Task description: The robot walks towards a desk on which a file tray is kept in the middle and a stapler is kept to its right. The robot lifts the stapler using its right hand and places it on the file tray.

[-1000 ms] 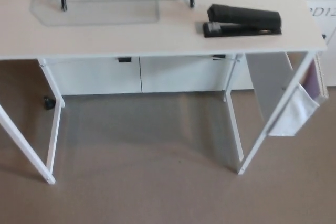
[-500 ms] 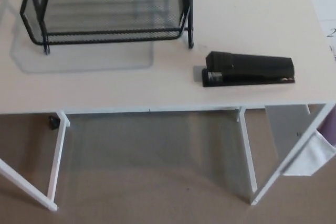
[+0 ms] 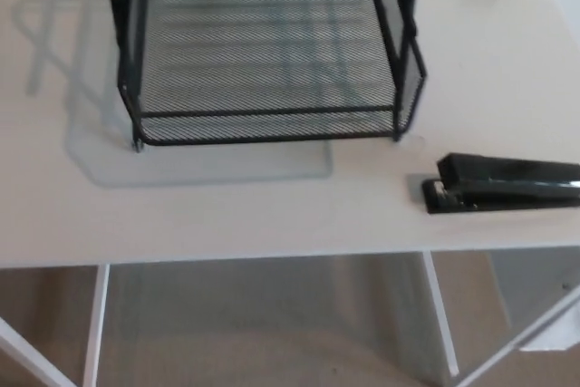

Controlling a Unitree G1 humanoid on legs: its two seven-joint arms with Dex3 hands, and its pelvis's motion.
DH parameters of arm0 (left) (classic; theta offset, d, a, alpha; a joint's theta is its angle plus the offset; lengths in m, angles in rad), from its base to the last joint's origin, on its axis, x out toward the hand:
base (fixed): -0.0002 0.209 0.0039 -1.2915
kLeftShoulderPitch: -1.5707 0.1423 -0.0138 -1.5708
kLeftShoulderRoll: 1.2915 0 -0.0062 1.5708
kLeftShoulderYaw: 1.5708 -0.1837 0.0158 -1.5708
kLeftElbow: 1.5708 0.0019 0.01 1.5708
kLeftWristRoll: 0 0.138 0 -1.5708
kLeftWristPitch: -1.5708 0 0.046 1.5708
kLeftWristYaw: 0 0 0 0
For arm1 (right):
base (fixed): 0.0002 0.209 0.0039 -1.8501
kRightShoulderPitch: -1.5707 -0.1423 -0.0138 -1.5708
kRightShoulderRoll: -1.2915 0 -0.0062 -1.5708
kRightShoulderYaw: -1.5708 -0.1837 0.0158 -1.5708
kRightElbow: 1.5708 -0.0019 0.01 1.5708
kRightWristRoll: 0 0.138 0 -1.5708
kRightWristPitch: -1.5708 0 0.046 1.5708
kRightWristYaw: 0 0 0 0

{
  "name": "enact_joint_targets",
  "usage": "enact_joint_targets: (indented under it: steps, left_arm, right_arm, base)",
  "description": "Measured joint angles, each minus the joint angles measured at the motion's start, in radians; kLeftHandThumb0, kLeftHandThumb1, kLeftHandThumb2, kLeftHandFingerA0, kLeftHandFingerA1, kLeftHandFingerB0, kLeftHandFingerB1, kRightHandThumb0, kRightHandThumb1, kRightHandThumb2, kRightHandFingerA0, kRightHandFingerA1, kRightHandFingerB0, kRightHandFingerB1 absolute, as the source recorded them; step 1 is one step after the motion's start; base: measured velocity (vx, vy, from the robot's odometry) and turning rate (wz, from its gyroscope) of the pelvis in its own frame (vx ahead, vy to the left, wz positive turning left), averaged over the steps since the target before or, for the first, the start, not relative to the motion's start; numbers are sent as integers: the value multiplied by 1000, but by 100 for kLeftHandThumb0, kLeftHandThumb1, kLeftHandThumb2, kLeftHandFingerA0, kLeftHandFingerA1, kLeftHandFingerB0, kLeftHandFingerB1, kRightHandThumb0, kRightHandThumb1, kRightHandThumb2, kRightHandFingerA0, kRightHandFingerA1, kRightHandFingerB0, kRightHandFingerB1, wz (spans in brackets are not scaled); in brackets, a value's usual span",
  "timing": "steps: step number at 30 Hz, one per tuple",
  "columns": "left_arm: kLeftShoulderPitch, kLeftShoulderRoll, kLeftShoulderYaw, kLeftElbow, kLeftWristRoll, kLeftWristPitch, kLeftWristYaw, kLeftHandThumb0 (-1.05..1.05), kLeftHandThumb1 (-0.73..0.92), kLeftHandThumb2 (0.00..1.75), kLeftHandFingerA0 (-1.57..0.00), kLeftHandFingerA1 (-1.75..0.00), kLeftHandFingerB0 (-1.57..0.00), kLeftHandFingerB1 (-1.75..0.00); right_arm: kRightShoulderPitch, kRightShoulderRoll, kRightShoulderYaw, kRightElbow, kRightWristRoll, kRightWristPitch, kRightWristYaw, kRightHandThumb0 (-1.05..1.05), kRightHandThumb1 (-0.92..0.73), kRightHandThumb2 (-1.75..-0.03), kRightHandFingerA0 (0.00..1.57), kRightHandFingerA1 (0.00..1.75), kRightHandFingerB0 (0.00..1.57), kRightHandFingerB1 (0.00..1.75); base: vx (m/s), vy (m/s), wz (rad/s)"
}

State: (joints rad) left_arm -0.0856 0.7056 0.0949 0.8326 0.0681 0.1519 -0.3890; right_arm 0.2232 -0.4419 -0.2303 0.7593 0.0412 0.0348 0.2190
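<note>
Carpet [image 3: 272,351] shows at the bottom, brown and plain, with a white table leg [image 3: 93,324] standing on it. Just past that comes the front edge of the white table [image 3: 227,224].

The stapler [image 3: 507,185] lies flat on the table, close to the front edge and far over to the right. It is long and black, and its right end runs off the side of the picture. It sits on the robot's right side, so the right hand looks like the easy one to reach it with. It does not touch the tray.

The left hand and the right hand are both out of view. So nobody can tell if they are open or closed, and nothing is being held. The lift has not started yet.

Farther back stands the file tray [image 3: 263,126], black wire mesh, in the middle of the table. Its bottom shelf is bare, so it has room for the stapler. Thin posts go up at its corners and out of the top of the picture. Behind it are two dark shapes, too cut off to name.
</note>
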Motion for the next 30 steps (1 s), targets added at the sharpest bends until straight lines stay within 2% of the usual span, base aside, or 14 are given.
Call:
enact_joint_targets:
  steps: [7, 10, 11, 13, 14, 15, 16, 20, 21, 22, 24, 25, 29, 30]
  left_arm:
    - [9, -6, 11, 7, -3, 1, 1, -36, 59, 114, -2, -52, 0, -50]
    - [17, -7, 17, 4, -3, 16, 1, -36, 58, 114, -2, -52, 0, -50]
    - [20, -8, 17, 3, -4, 17, 1, -75, 77, 104, -9, -52, -4, -41]
    - [21, -8, 17, 2, -4, 18, 0, -36, 58, 115, -1, -51, 0, -50]
    - [20, -8, 15, 1, -3, 18, 0, -36, 58, 114, -1, -52, 0, -50]
    - [20, -8, 14, 1, -3, 18, 0, -75, 78, 104, -9, -51, -5, -42]
    - [20, -8, 14, 0, -3, 18, 0, -36, 58, 114, -2, -52, 0, -50]
    - [20, -12, 10, -6, -3, 18, -1, -36, 58, 115, -2, -52, 0, -50]
    - [24, -12, 8, -9, -2, 18, -2, -75, 77, 106, -9, -52, -4, -40]
    - [24, -8, 12, -14, -3, 19, -2, -76, 77, 105, -10, -52, -4, -41]
    - [24, -7, 21, -22, -5, 20, -2, -36, 57, 114, -1, -52, 0, -50]
    - [24, -7, 23, -25, -6, 21, -2, -76, 76, 105, -10, -52, -4, -39]
    - [20, -8, 36, -28, -9, 25, -1, -36, 56, 114, -1, -52, 0, -50]
    - [19, -8, 34, -28, -8, 25, -1, -36, 56, 114, -1, -51, 0, -50]
  right_arm:
    - [3, -2, 0, -15, 3, 15, 14, -57, -78, -63, 0, 39, 0, 11]
    - [-4, -16, 2, -5, 2, 14, 18, -69, -65, -93, 1, 38, 0, 14]
    - [-4, -21, 6, 1, 0, 11, 19, -62, -77, -65, 0, 42, 0, 12]
    - [-4, -25, 9, 6, -2, 7, 18, -64, -59, -91, 0, 44, 0, 20]
    - [-5, -25, 9, 7, -3, 7, 16, -56, -73, -63, 0, 45, 0, 22]
    - [-5, -25, 7, 8, -3, 6, 12, -59, -74, -61, 0, 38, 0, 21]
    - [-5, -25, 6, 8, -3, 5, 8, -58, -76, -63, 0, 31, 0, 17]
    - [1, -31, 18, 2, -7, 6, 6, -68, -65, -91, 1, 31, 0, 8]
    - [2, -33, 19, -2, -7, 7, 7, -59, -78, -63, 0, 34, 0, 9]
    - [4, -32, 19, -3, -7, 8, 7, -68, -66, -92, 1, 33, 0, 10]
    - [7, -30, 23, -7, -7, 10, 8, -61, -78, -63, 0, 38, 0, 11]
    - [10, -29, 23, -12, -7, 11, 8, -60, -75, -62, 0, 40, 0, 17]
    - [2, -28, 1, -23, 3, 13, 7, -61, -79, -63, 0, 42, 0, 6]
    - [-1, -29, -2, -23, 5, 15, 8, -68, -57, -90, 0, 45, 0, 11]
  base:
    - [101, -39, 0]
    - [50, -21, 14]
    - [0, 0, 0]
    - [0, 0, 0]
    - [0, 0, 0]
    - [-15, 100, -9]
    - [-9, 134, -16]
    - [-61, 245, -4]
    - [-158, 320, -13]
    - [-156, 307, 1]
    - [28, 136, 4]
    - [82, 65, 6]
    - [29, 10, 6]
    - [40, -60, 13]
